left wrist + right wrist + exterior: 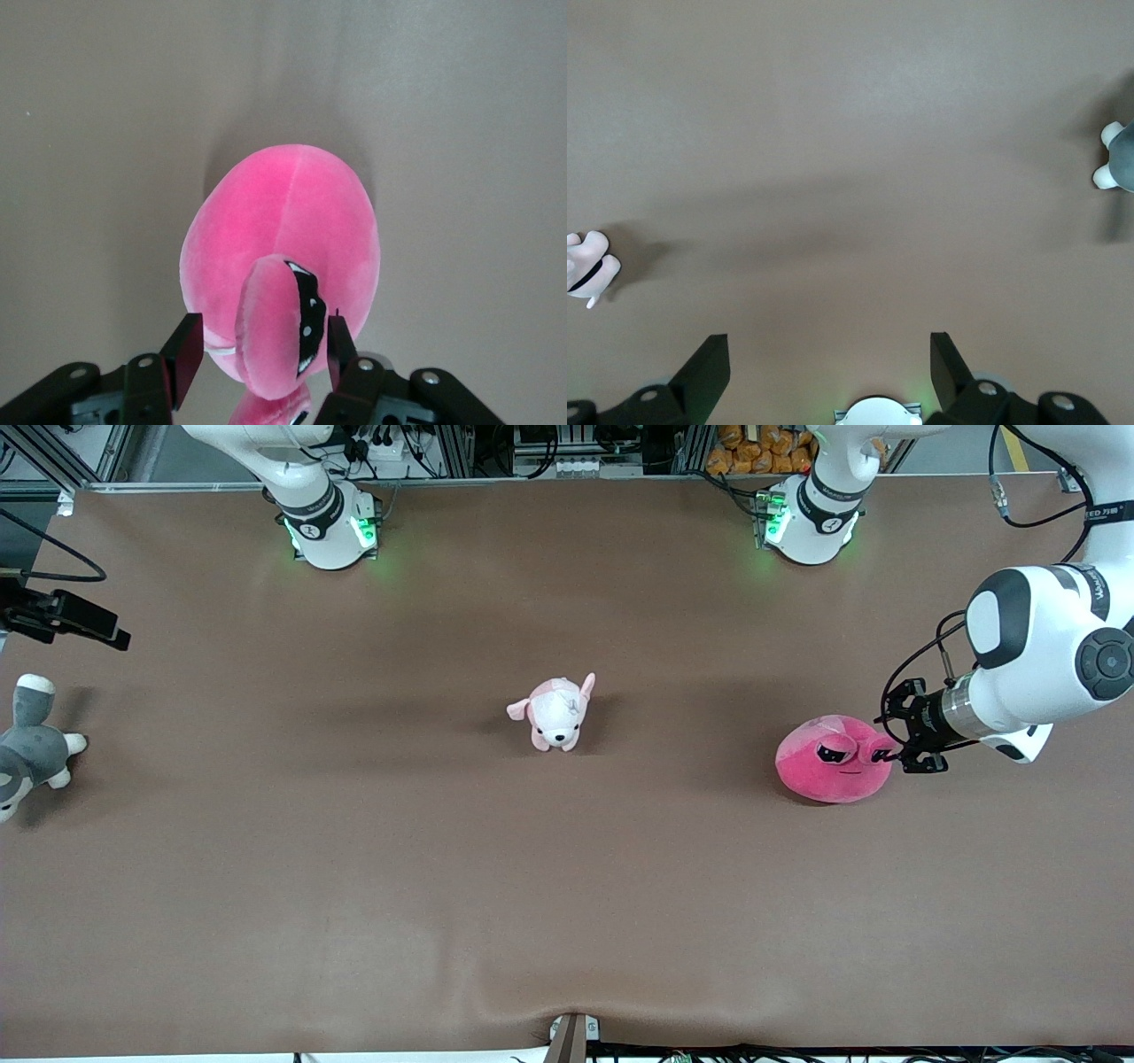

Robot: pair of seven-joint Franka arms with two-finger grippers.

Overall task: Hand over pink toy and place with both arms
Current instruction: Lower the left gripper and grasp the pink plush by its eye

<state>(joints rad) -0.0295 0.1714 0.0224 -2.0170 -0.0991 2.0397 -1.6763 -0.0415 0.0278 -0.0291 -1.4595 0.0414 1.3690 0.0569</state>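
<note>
The pink toy (pixel 833 762), a hot-pink round plush with half-lidded black eyes, sits on the brown table toward the left arm's end. My left gripper (pixel 897 758) reaches down from above, its jaws astride one bulging eye of the pink toy (pixel 283 239). In the left wrist view the left gripper (pixel 263 341) has one finger (pixel 339 350) against the eye's black patch, while a gap shows at the other finger (pixel 183 354). My right gripper (pixel 828 350) hangs open high over bare table near its own base, holding nothing; the front view shows it at the far left edge.
A small pale pink-and-white puppy plush (pixel 555 713) stands mid-table; its paw shows in the right wrist view (pixel 589 266). A grey-and-white plush animal (pixel 31 748) lies at the right arm's end of the table, below my right gripper in the front view.
</note>
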